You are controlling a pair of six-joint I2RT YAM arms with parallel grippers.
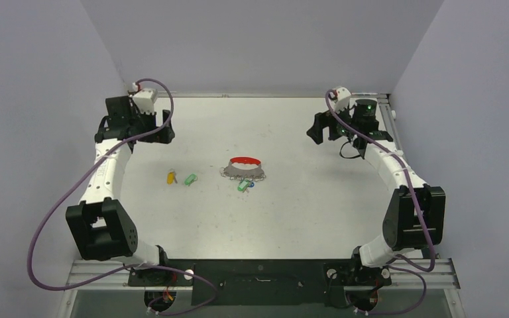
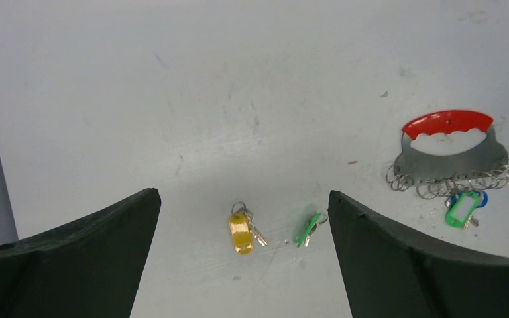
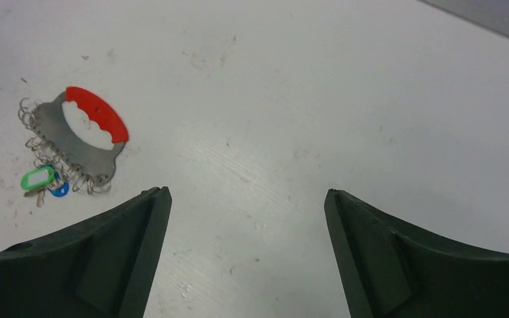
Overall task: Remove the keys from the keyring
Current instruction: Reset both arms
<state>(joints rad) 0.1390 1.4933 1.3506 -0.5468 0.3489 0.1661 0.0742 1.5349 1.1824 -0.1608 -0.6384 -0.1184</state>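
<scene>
keyring [image 2: 447,156] first: it rests near the middle of the counter [image 1: 318,218], red grip [image 2: 447,124] toward the far edge. a green-tagged key [image 3: 38,179] and a blue-tagged key [image 3: 58,191] hang at its near side among many bare little rings [image 2: 431,187]. left of centre, well apart from it, a yellow-tagged key [image 2: 241,232] and a second green-tagged key [image 2: 308,228] lie loose, side by side. my left gripper [image 2: 244,199] hovers by the far left corner, fingers spread wide and holding nothing. my right gripper [image 3: 247,192] hovers by the far right corner, equally spread and empty. the risk, as i judge it: the two hanging tags overlap, so a pinch may catch both, or snag a bare ring. a pull would then drag the whole keyring across the counter unless my other gripper pins it down.
</scene>
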